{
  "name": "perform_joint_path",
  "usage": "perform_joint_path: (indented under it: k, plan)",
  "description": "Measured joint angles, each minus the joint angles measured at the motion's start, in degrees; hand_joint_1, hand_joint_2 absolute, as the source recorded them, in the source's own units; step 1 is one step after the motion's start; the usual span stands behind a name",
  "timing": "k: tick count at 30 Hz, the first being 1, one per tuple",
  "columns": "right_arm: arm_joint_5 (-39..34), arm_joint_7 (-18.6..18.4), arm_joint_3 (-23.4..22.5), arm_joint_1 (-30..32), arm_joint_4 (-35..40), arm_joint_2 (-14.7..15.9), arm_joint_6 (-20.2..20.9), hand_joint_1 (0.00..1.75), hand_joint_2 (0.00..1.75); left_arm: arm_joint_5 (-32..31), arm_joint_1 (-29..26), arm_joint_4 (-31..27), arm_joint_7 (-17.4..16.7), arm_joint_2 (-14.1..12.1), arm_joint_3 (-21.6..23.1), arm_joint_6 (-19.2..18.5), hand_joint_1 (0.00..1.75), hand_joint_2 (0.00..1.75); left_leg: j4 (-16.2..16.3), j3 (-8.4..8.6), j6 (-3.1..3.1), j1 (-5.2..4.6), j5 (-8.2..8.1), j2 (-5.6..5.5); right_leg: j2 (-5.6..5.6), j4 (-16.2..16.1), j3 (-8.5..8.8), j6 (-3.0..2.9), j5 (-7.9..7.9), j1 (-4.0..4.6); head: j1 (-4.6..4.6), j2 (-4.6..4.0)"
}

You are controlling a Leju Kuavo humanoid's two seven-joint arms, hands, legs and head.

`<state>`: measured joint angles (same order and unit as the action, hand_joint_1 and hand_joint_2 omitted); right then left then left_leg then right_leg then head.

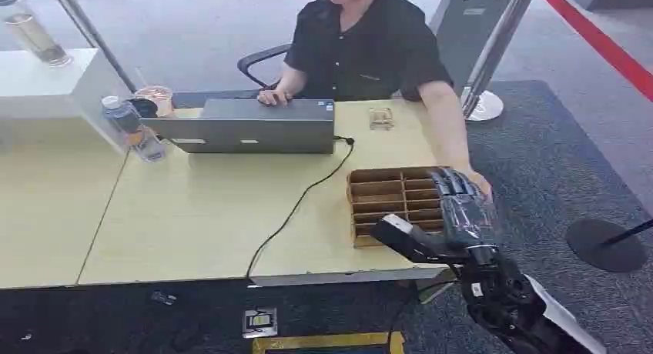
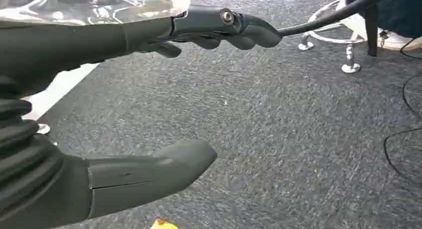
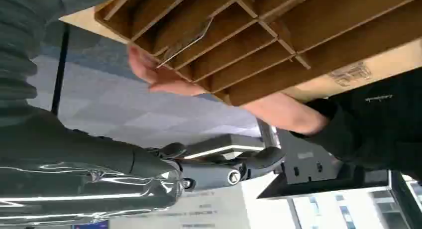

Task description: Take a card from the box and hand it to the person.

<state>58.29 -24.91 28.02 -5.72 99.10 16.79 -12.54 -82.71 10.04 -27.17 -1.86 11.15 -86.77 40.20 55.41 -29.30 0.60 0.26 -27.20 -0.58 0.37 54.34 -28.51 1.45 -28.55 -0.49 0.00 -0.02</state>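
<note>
A brown cardboard box [image 1: 389, 200] with several slots stands at the right end of the light wood table [image 1: 200, 215]. My right hand [image 1: 462, 208] hovers over its right part, fingers spread, with nothing in it. In the right wrist view a thin card [image 3: 186, 42] leans in one slot, and my right hand [image 3: 99, 164] stays apart from the box [image 3: 278, 45]. The seated person [image 1: 362, 46] reaches one hand [image 3: 154, 74] to the box's far side, by my fingers. My left hand [image 2: 59, 50] hangs over grey carpet, thumb apart from the fingers, holding nothing.
A grey laptop [image 1: 254, 125] faces the person, and its black cable [image 1: 308, 192] runs across the table and over the front edge. A water bottle [image 1: 132, 129] and a cup [image 1: 158, 100] stand at the left. A stanchion base [image 1: 607, 245] sits on the floor at the right.
</note>
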Motion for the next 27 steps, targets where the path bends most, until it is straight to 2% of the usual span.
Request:
perform_joint_path:
  k: [8,19,27]
  plan:
    - [6.69,-3.06,0.9,-0.6,-1.49,0.0,-0.22,0.0,1.75,-0.04,-0.02,0.0,0.33,-0.15,0.0,0.0,0.0,1.75,0.0,0.0,0.0,0.0,0.0,0.0,0.0,0.0,0.0,0.0,0.0,0.0,0.0,0.0]
    - [7.0,-3.52,1.31,-1.7,-4.87,0.0,-1.01,0.0,1.75,0.11,-0.05,-0.02,-0.2,-0.61,0.11,0.0,0.0,1.75,0.0,0.01,0.0,0.0,0.0,0.01,0.0,0.0,0.0,0.0,0.0,0.0,0.0,0.0]
    - [6.08,-2.34,1.99,-3.47,-7.25,0.0,0.37,0.02,1.75,0.5,-0.04,-0.02,-1.49,-0.7,0.13,0.0,0.0,1.75,0.0,0.0,0.0,0.0,0.0,0.01,0.0,0.0,0.01,0.0,0.0,0.0,-0.02,0.0]
